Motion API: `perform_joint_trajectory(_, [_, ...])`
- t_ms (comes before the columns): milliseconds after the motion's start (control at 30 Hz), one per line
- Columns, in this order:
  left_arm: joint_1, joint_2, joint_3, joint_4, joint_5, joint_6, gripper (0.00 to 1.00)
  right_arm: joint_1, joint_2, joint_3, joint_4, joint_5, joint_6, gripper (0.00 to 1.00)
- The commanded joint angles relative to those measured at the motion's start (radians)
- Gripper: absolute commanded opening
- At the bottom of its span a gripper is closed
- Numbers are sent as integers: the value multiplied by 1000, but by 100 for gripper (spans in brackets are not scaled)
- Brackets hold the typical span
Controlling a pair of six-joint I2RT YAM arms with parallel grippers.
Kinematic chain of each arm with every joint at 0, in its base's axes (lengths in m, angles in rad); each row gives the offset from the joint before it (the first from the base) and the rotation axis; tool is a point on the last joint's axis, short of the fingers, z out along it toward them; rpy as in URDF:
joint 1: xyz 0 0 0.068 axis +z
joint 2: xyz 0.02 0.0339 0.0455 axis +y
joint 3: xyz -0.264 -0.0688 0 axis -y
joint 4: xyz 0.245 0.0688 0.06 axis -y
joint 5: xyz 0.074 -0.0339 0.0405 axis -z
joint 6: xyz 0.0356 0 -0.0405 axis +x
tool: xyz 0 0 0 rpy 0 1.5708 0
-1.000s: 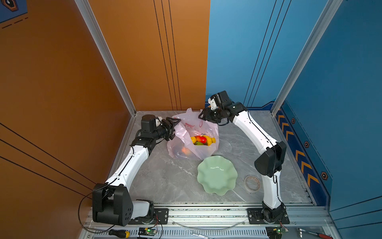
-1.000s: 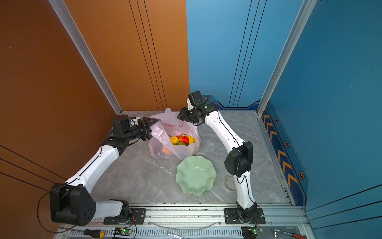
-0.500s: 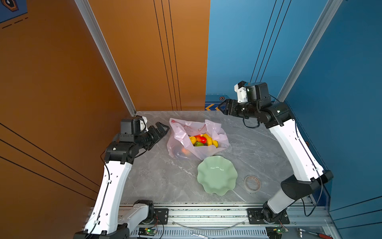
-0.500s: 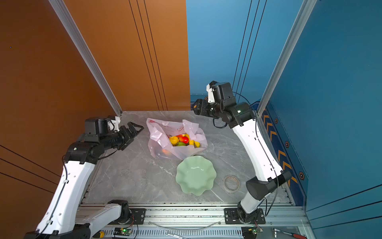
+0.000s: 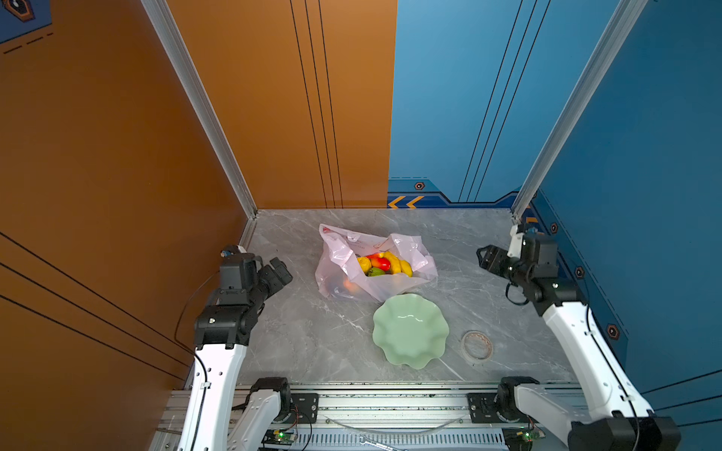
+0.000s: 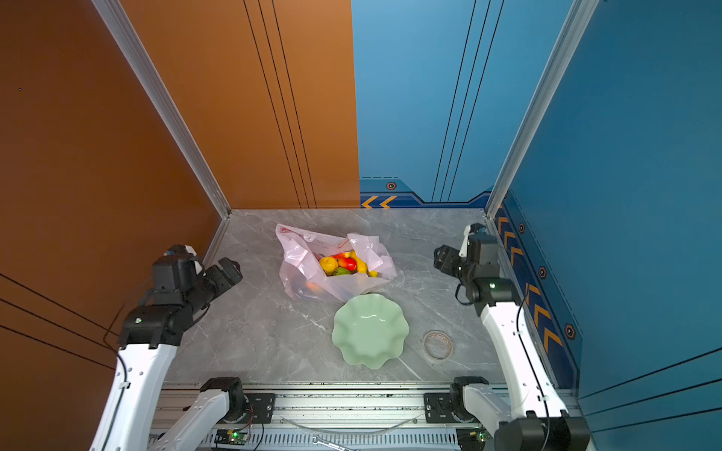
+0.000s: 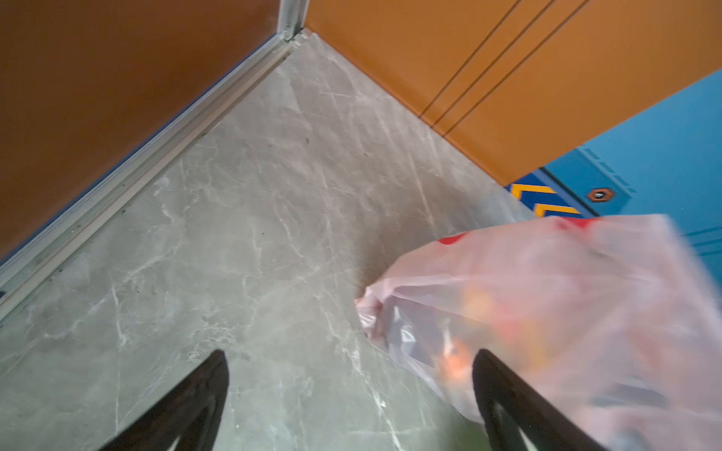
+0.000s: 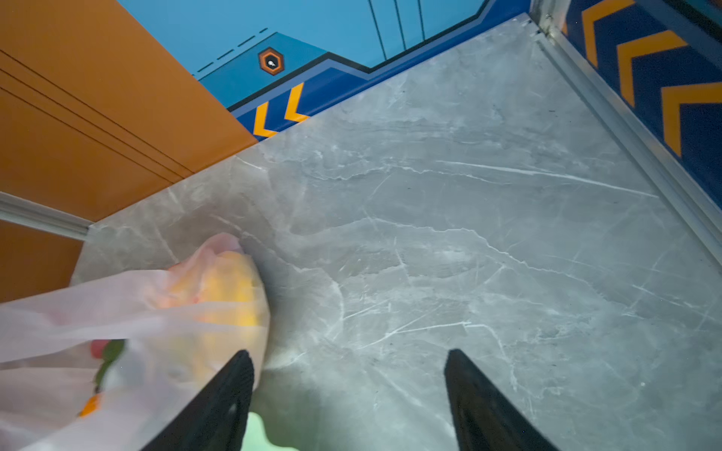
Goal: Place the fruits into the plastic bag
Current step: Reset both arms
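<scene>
Grey marbled tabletop point(image 5: 312, 332) carries everything we see. At the far left the left tool point(image 5: 282, 271) hangs over bare stone by the orange wall, well apart from the bag. Its wrist view point(image 7: 350, 353) shows the jaws spread wide with nothing between them, so we mark it released.

Next we note the plastic bag point(image 5: 340, 273), thin, pale pink and crumpled, lying on the tabletop around the middle and towards the back wall, with its mouth open upward. The fruits point(image 5: 385, 264) sit inside it: a yellow lemon point(image 5: 364, 264), a red mango point(image 5: 379, 263), a green fruit point(image 5: 376, 272) and yellow bananas point(image 5: 398, 263). An orange blur point(image 5: 349, 287) shows through the bag's wall; we cannot tell which fruit it is.

Just in front of the bag, touching or nearly touching its edge, lies the pale green wavy plate point(image 5: 410, 332). To its right lies a clear tape roll point(image 5: 476, 345), flat on the stone.

At the far right the right tool point(image 5: 486, 257) hangs near the blue wall, apart from the bag. Its wrist view point(image 8: 348, 353) shows parted jaws and nothing gripped, so we mark it released too.
</scene>
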Motion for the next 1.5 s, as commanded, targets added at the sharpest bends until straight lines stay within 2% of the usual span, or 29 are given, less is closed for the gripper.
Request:
perform_joint_trajectory(0, [9, -44, -156, 244, -148, 41, 98, -14, -65, -219, 454, 83, -107, 78])
perform_joint_trajectory(233, [11, 18, -332, 523, -129, 191, 98, -34, 141, -366, 718, 112, -268, 79])
perform_joint_trajectory(367, [10, 45, -431, 737, -129, 255, 98, -76, 281, -368, 838, 75, -272, 79])
perform_joint_trajectory(567, [10, 142, -527, 956, -145, 383, 98, -93, 402, -369, 964, 34, -259, 79])
perform_joint_trajectory(733, [11, 287, -592, 1162, -123, 421, 98, -73, 451, -391, 1045, 37, -274, 78])
perform_joint_trajectory(967, [5, 492, -611, 1392, -77, 486, 98, -40, 494, -475, 1227, 67, -304, 78])
perform_joint_trajectory(1233, [1, 661, -593, 1575, -17, 509, 98, -35, 554, -515, 1353, 93, -298, 79])
perform_joint_trajectory(1333, [-27, 686, -569, 1542, 4, 547, 98, -26, 556, -516, 1352, 118, -299, 80])
perform_joint_trajectory(1433, [-49, 766, -614, 1720, 17, 586, 98, -26, 557, -513, 1350, 122, -299, 82])
perform_joint_trajectory(1467, [-51, 751, -612, 1686, 15, 588, 98, -26, 558, -512, 1348, 123, -299, 82])
